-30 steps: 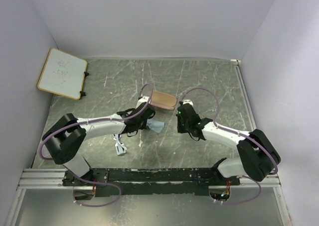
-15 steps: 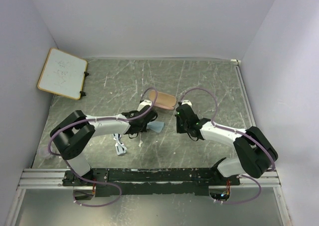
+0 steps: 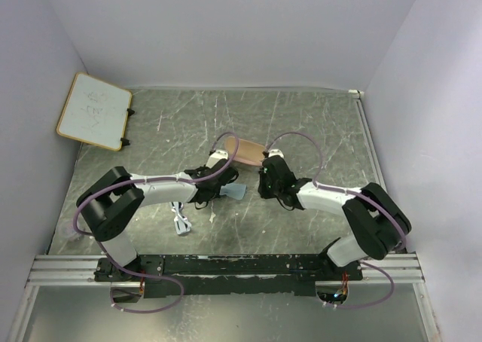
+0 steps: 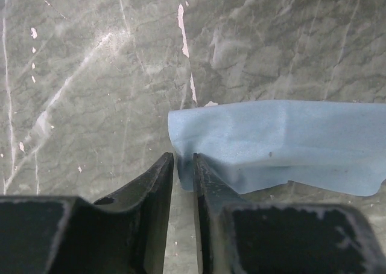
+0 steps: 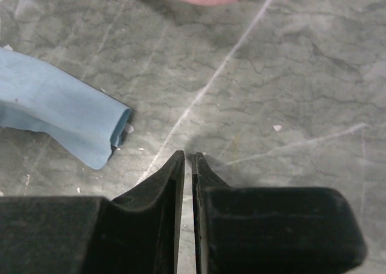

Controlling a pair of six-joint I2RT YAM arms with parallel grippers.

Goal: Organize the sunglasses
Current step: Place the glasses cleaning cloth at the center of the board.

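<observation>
Seemingly between grasps, left gripper (image 4: pixel 182 160) and right gripper (image 5: pixel 187 158) stand barely parted, empty, by the blue cloth (image 4: pixel 277 141); sunglasses (image 3: pixel 181 220), near-left, lie untouched.

The sunglasses (image 3: pixel 181 220), a small, thin white-framed pair with looped outlines, lay flat on the bench (image 3: pixel 316 123) close to its near edge, left of the middle. They were too small to tell whether they were folded.
</observation>
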